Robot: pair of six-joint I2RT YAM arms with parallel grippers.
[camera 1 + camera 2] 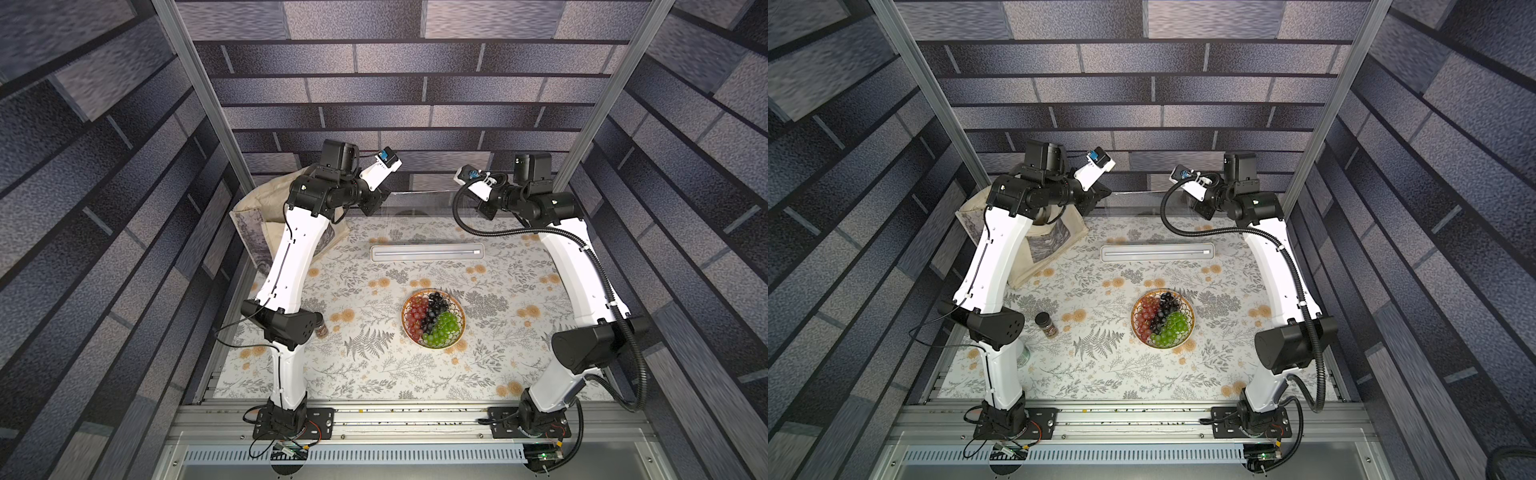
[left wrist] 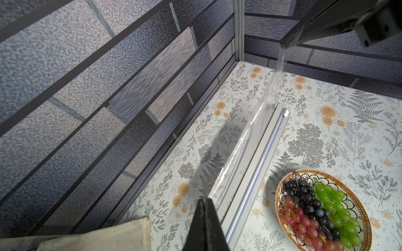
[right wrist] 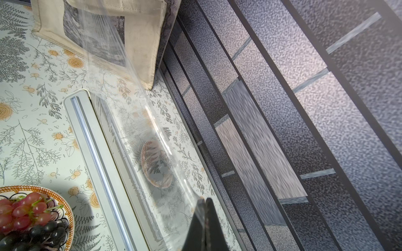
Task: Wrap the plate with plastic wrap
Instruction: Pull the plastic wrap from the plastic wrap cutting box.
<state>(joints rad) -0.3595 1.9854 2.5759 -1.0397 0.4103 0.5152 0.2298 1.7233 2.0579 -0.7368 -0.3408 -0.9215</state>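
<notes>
Both arms hold a thin, glossy, transparent plastic wrap [image 2: 237,152] stretched up like a curtain: the left gripper [image 2: 205,203] is pinched flat on one upper corner, the right gripper [image 3: 205,202] likewise on the other. The film rises from behind the long, pale grey-white dispenser box [image 1: 427,252], which lies at 12 o'clock from the round plate [image 1: 404,322] with its golden-tan woven-look rim (heaped with red, dark purple and green grapes [image 1: 432,318]) — uncovered, well clear of the film. I cannot tell whether the sheet is cut free. If not, carrying it toward 6 o'clock could drag the box into the plate; uneven pull could tear the film or slip a corner out — and slack film would cling to itself.
</notes>
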